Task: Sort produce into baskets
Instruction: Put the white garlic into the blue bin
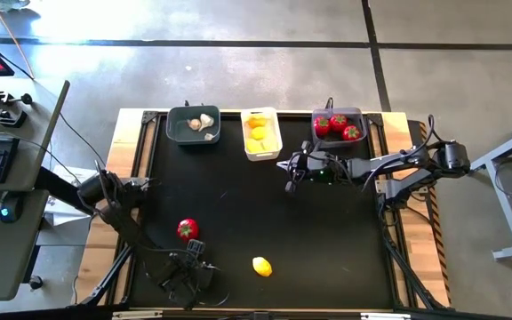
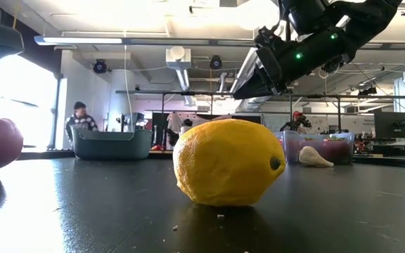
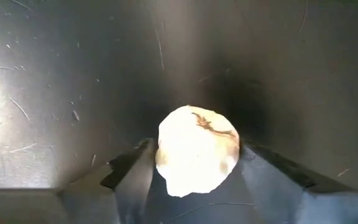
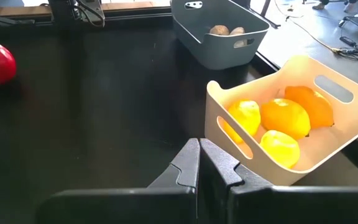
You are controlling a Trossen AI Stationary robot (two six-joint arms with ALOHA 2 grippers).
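At the table's near edge the left gripper pinches a garlic. Right gripper is clenched empty. A thin hold; lifting could drop it

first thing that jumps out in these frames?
Probably the lemon that fills the low view; from above it lies loose on the black mat's near side, with a red piece a little to its left. Next, the left gripper near that edge, fingers closed around a whitish garlic-like piece. At the far edge, the white basket of yellow pieces stands out between two grey ones.
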